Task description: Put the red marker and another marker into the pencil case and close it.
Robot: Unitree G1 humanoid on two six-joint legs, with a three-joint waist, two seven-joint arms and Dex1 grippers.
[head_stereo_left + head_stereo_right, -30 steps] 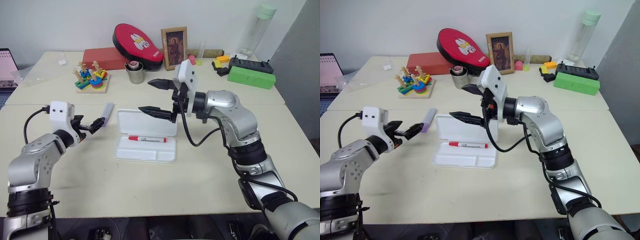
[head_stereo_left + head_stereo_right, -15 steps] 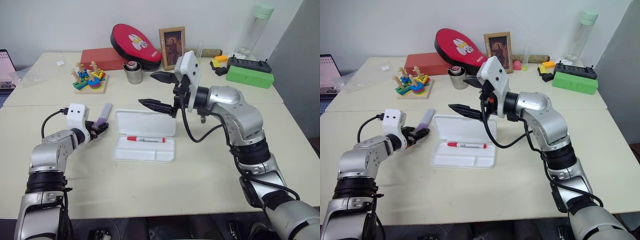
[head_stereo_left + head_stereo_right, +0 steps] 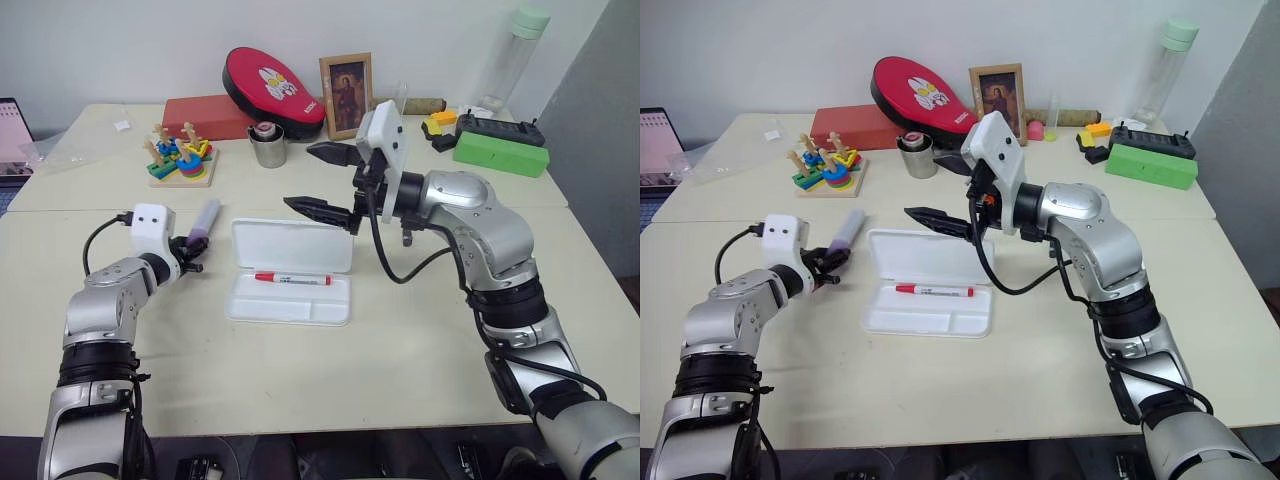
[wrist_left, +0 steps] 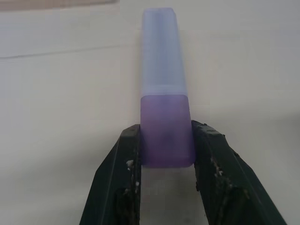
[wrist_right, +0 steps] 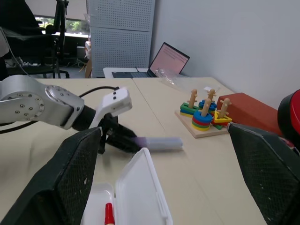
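Note:
The pencil case point(image 3: 290, 298) lies open in the table's middle, its lid point(image 3: 292, 245) standing up at the back. The red marker point(image 3: 293, 279) lies inside its tray. Left of the case, my left gripper point(image 3: 190, 250) is shut on the near end of the stubby purple marker point(image 3: 202, 220). The left wrist view shows both fingers point(image 4: 126, 154) pressed on the marker's darker cap point(image 4: 166, 136), the paler body pointing away. My right gripper point(image 3: 320, 180) hangs open above the lid, holding nothing and pointing left.
At the back of the table are a wooden stacking toy point(image 3: 180, 158), a red box point(image 3: 210, 115), a red padded case point(image 3: 272, 85), a metal cup point(image 3: 268, 145), a framed picture point(image 3: 347, 95), a green box point(image 3: 500, 152) and a bottle point(image 3: 510, 60).
My left gripper has moved up to the purple marker's near end and shut on it. The right gripper has stayed open over the case.

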